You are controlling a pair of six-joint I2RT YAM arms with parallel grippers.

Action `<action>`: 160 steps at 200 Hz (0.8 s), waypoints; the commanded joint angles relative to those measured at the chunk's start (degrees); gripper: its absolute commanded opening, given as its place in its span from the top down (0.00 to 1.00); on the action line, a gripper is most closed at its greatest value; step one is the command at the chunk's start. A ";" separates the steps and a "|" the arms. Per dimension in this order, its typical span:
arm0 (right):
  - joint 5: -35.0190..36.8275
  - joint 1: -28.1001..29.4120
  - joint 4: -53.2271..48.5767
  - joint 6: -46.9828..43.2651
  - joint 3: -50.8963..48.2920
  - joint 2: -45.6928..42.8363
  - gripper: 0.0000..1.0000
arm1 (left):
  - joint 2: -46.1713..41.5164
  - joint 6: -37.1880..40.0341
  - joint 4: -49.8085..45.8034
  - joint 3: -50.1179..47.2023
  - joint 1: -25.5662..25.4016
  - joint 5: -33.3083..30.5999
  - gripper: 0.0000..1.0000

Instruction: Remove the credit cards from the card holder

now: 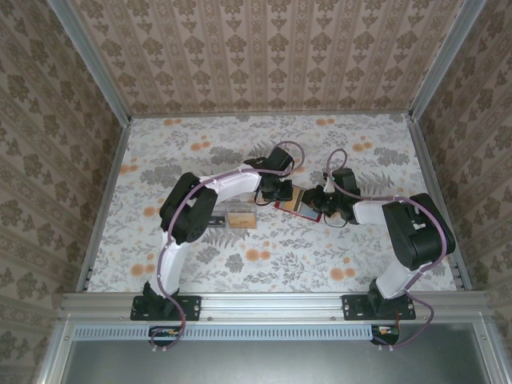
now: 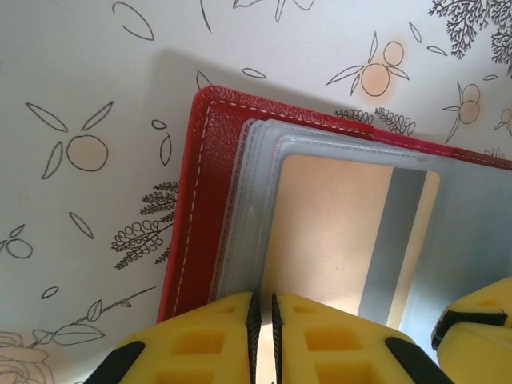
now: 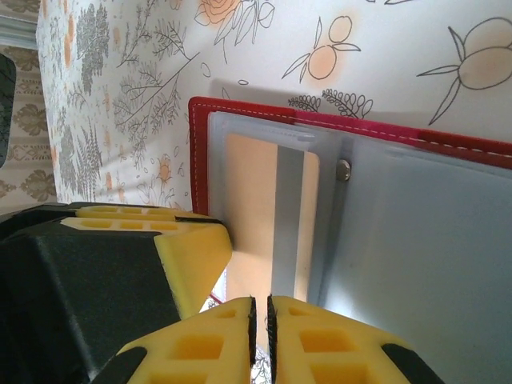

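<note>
**A:** Where's the credit card (image 2: 336, 232) right now?

**B:** It's inside the red card holder (image 2: 200, 208), which lies open on the table (image 2: 80, 80) between the two arms. The card is tan with a grey stripe, and it sits in the top clear sleeve (image 2: 472, 232).

**A:** And the tools?

**B:** The left tool (image 2: 264, 336) is at the holder's edge, its yellow pads drawn together to a thin slit. The right tool (image 3: 260, 336) is closed to the same kind of slit, just beside the left one over that sleeve. The pads hide the spot, so I can't tell whether either has the card or a sleeve edge pinched.

**A:** How would you do this step well?

**B:** I'd split the work. One tool pins the holder flat, and the other takes the card's edge alone, not the plastic with it. Then it should slide the card out low and slow, in line with the sleeve's mouth. I can't make out which side that mouth is on.

**A:** What's the main risk?

**B:** Gripping the sleeve and the card together. I'd expect the whole holder to drag along then. If the red cover shifts with the pull, it's better to let go and take a fresh grip.
</note>
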 commanded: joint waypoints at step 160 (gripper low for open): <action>-3.41 0.50 2.08 0.59 1.11 5.67 0.84 | 2.32 -0.01 -2.46 -0.20 0.36 -0.69 0.85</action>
